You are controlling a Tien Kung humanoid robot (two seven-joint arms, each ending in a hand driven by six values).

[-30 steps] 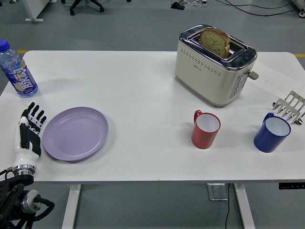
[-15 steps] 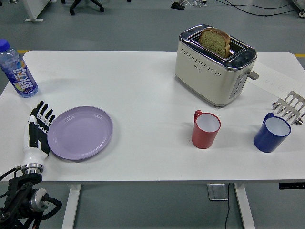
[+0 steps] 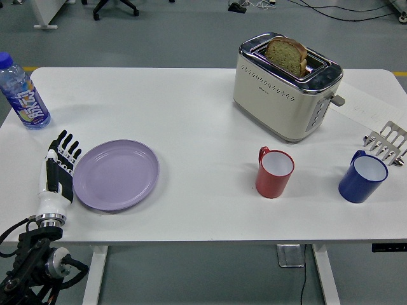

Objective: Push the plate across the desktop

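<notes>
Right beside the lilac plate (image 3: 116, 175), left hand (image 3: 58, 171) lies flat, fingers straight, gripping nothing, edge against its rim

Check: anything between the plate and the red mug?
Nothing. In the head view, only bare table separates the plate from the red mug. The left hand sits at the plate's opposite edge.
</notes>
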